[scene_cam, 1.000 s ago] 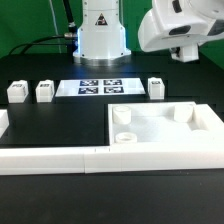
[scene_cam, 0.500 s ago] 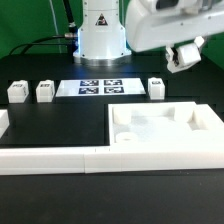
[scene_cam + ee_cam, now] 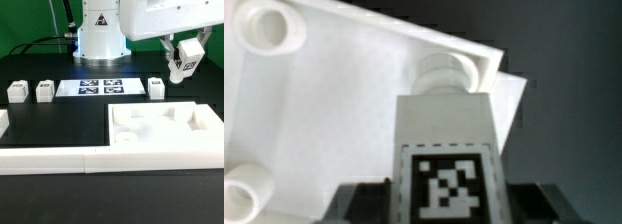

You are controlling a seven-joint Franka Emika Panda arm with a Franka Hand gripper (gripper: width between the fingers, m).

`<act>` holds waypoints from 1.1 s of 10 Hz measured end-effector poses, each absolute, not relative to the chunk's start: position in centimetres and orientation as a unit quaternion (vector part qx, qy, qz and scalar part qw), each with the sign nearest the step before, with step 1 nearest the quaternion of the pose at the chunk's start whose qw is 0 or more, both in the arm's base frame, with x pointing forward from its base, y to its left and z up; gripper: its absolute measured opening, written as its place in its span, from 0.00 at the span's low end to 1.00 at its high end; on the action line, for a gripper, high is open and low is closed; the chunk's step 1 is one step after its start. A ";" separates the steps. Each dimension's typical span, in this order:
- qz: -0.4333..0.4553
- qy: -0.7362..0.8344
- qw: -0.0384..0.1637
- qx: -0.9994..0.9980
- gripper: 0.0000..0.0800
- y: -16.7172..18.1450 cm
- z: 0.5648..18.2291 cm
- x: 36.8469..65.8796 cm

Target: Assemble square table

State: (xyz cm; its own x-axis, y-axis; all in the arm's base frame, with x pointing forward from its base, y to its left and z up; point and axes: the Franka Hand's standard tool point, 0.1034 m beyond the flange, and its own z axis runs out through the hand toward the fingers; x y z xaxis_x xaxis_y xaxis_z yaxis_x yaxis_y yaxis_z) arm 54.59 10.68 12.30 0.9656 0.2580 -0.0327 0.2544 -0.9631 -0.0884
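Observation:
The square table top (image 3: 160, 132) lies on the black table at the exterior view's right, rim up, with round corner sockets. It fills the wrist view (image 3: 331, 110), where one corner socket (image 3: 448, 70) lies just past the leg's end. My gripper (image 3: 182, 50) hangs above the top's far right corner, shut on a white tagged leg (image 3: 184, 62) that is tilted in the air. In the wrist view the leg (image 3: 446, 135) sticks out between the dark fingers (image 3: 363, 203), tag facing the camera. Three more legs stand behind the top (image 3: 17, 92) (image 3: 45, 92) (image 3: 156, 87).
The marker board (image 3: 98, 87) lies flat in front of the robot base (image 3: 100, 35). A long low white border rail (image 3: 60, 160) runs along the front. A small white piece (image 3: 3, 122) sits at the left edge.
The arm's hand has turned, and the held leg has come into plain sight, tilted, above the top's far right corner.

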 end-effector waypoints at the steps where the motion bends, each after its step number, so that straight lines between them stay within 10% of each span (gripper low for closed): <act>1: -0.038 -0.125 0.043 -0.990 0.36 10.9 11.9 56.5; 4: -0.142 -0.113 0.045 -0.982 0.36 11.1 13.8 62.9; 11: -0.257 -0.119 0.040 -0.958 0.36 10.8 11.3 62.1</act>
